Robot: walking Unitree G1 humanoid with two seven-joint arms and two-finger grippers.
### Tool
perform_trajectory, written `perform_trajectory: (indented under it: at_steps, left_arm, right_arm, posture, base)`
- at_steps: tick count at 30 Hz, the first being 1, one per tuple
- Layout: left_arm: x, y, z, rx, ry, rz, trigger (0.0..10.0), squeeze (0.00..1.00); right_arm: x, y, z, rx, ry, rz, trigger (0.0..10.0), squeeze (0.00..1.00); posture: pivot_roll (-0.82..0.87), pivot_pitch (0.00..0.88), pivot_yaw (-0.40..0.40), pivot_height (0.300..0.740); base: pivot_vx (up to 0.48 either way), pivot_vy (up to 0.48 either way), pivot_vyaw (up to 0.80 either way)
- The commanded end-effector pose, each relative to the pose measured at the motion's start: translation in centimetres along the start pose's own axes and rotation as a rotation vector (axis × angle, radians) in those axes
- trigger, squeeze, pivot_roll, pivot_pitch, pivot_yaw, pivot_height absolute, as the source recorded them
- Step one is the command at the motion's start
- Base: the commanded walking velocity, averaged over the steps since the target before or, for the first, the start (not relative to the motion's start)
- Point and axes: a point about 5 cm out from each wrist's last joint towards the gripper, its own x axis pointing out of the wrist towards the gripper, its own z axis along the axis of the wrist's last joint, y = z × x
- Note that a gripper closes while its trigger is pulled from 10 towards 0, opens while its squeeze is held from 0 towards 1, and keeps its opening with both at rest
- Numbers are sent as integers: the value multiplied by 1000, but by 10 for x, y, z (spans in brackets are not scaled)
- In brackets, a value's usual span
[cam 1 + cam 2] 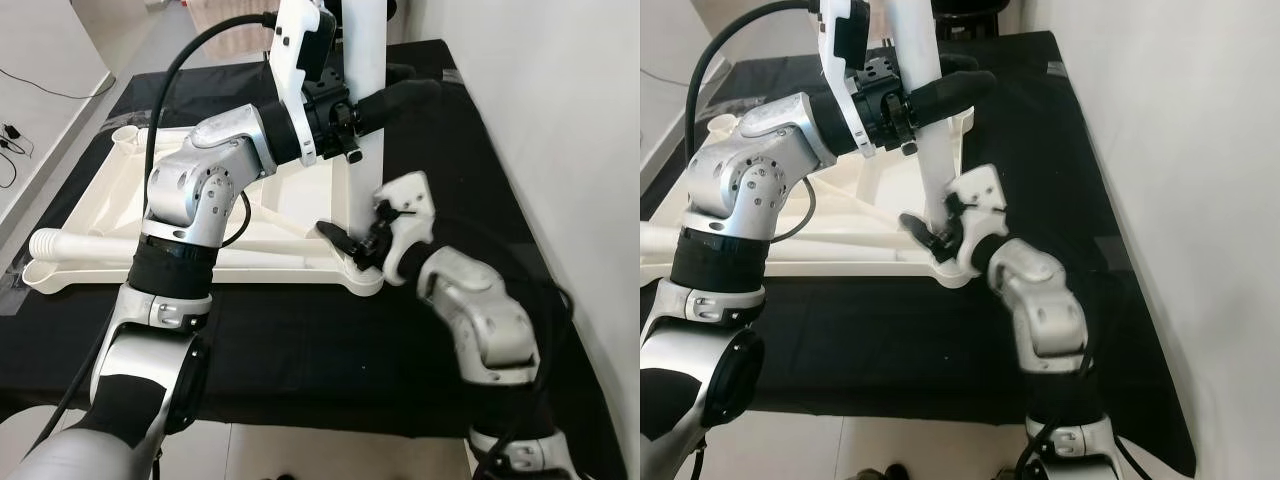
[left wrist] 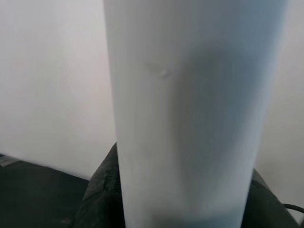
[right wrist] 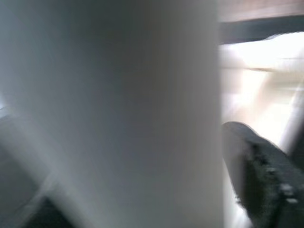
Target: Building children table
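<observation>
Two grippers work on one white table leg [image 1: 365, 60], which stands upright at the near right corner of the upturned white tabletop [image 1: 180, 190] lying on the black-covered bench [image 1: 300, 340]. The left gripper [image 1: 385, 105] has its jaws closed around the leg partway up, black fingers wrapping the tube. The right gripper [image 1: 350, 243] sits low at the base of the leg, by the corner socket [image 1: 365, 280] of the tabletop. Its jaws look to flank or press the foot of the tube, but how wide they stand cannot be told from these pictures. In the left wrist view the leg [image 2: 190, 109] rises as a smooth pale column with dark cloth behind its base.

The step in hand appears to be seating this leg in its socket. To do it well, the left gripper should probably keep the tube truly vertical while pressure goes straight down along its axis. The right gripper would best steady the base so that it does not skid off the corner. Any tilt risks jamming the tube against the socket rim, or levering the light tabletop off the bench.

By count: one tabletop, one upright leg, and one further leg [image 1: 90, 245] lying flat across the near left part of the tabletop. Other legs, if any, cannot be made out.
</observation>
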Motion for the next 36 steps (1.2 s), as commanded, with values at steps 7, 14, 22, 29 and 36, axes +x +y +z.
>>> perform_trajectory:
  at_steps: [7, 14, 22, 29, 36]
  left_arm:
    - [1, -4, -13, -28, 26, -51, 0, 0]
    - [0, -13, -11, -17, 29, -72, 0, 0]
    - [4, -23, -4, 7, 48, -88, 10000, 0]
    - [9, -15, -7, -5, 36, -47, 10000, 1000]
    - [3, -1, -10, -14, 34, 12, 10000, 416]
  right_arm:
    - [7, -7, 32, -231, 36, 414, 10000, 0]
    - [16, -8, 29, -203, 87, 567, 0, 0]
    - [22, -15, 9, -203, 147, 616, 0, 0]
    - [19, -25, 3, -202, 131, 536, 0, 0]
    - [6, -30, -22, -171, 180, 334, 0, 0]
  posture:
    - [-25, 209, 101, 740]
    - [-3, 212, 100, 740]
    - [-5, 214, 101, 740]
    - [-21, 215, 102, 740]
    - [-32, 216, 87, 740]
  base:
    - [0, 0, 0]
    - [0, 0, 0]
    - [0, 0, 0]
    - [0, 0, 0]
    - [0, 0, 0]
